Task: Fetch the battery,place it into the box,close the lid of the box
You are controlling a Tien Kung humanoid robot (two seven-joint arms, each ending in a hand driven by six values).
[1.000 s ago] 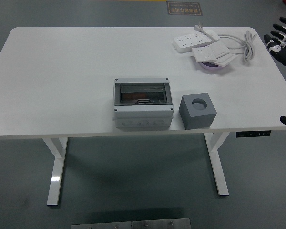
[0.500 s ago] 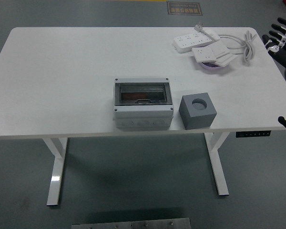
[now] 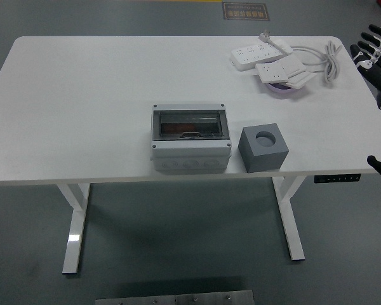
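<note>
The right hand [image 3: 376,54] sits at the upper right edge of the frame, off past the corner of the table [image 3: 82,95], black fingers spread and holding nothing. No left hand in sight at all.

Centre frame, near the table's front edge: the box [image 3: 191,147], grey-white, its smoky transparent lid lying flat over the top, looking shut from up here. Just beside it to the right, close but apart, a grey cube [image 3: 264,147] with a round socket in its top face. No battery shows plainly. If it stands anywhere it may be down in that socket, but from this angle I cannot tell.

Up in the upper right, power strips [image 3: 267,56] lie in a heap with their cable [image 3: 330,60] looping, near the hand.

So, the hazards. That hand comes in from the right, and the coiled cable lies close to its path; a low sweep could snag it and drag the strips. The lid looks down, so it likely needs lifting first, and both the box and the cube sit near the front edge, where a push could slide either off. A battery deep in a socket gives fingertips little to pinch, so a slip there is likely.
</note>
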